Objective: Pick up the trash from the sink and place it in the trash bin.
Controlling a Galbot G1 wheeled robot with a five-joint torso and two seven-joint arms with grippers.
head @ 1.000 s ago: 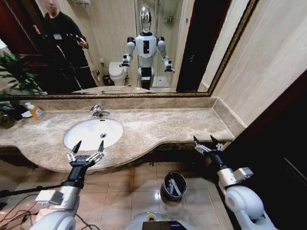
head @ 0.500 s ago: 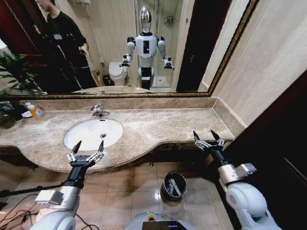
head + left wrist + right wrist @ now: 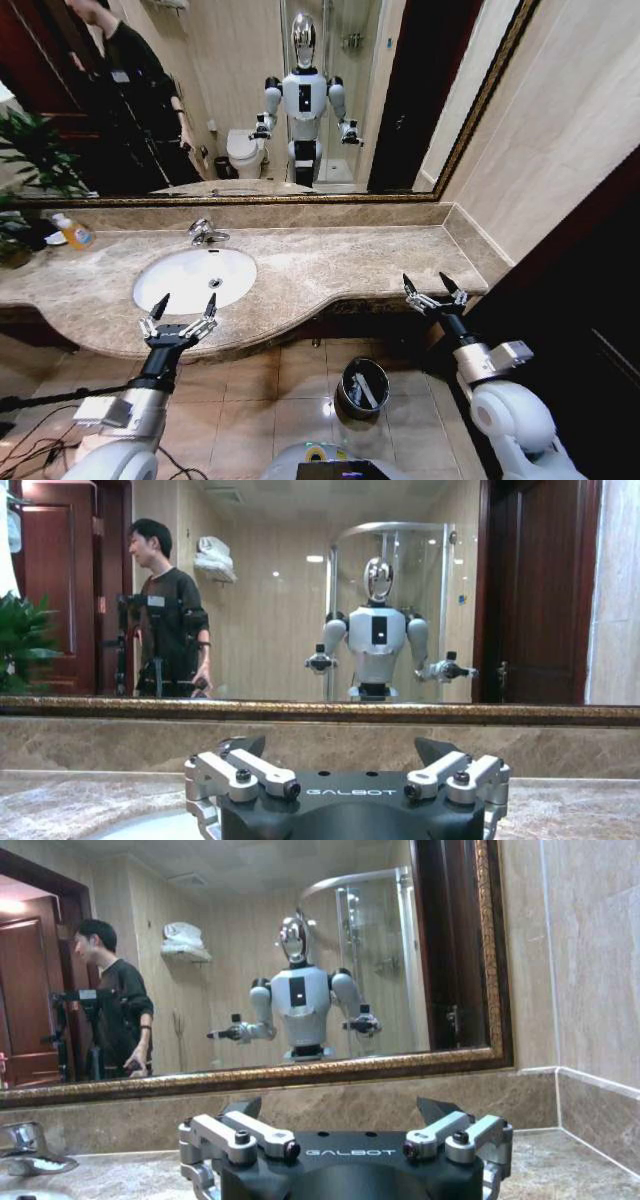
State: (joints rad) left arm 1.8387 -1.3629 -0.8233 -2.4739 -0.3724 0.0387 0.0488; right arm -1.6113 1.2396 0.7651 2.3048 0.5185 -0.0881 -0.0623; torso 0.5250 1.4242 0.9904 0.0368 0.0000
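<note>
The white oval sink [image 3: 180,285] sits in the beige marble counter [image 3: 340,265], with a chrome faucet [image 3: 207,232] behind it; its basin looks bare apart from the drain. The dark round trash bin [image 3: 346,392] stands on the tiled floor below the counter edge, and a long white piece of trash [image 3: 366,392] lies inside it. My left gripper [image 3: 183,306] is open at the counter's front edge, just before the sink. My right gripper [image 3: 433,284] is open at the counter's right front end, above and to the right of the bin. Both wrist views show open fingers [image 3: 240,747] [image 3: 440,1108].
A clear bottle of orange liquid [image 3: 73,232] stands at the counter's back left beside a plant [image 3: 30,160]. A large mirror [image 3: 300,100] lines the back wall. A tiled wall [image 3: 550,150] and a dark panel [image 3: 590,300] close in the right side. Cables [image 3: 30,440] lie on the floor at left.
My right gripper has risen a little at the counter's right end. The left gripper has not moved.
</note>
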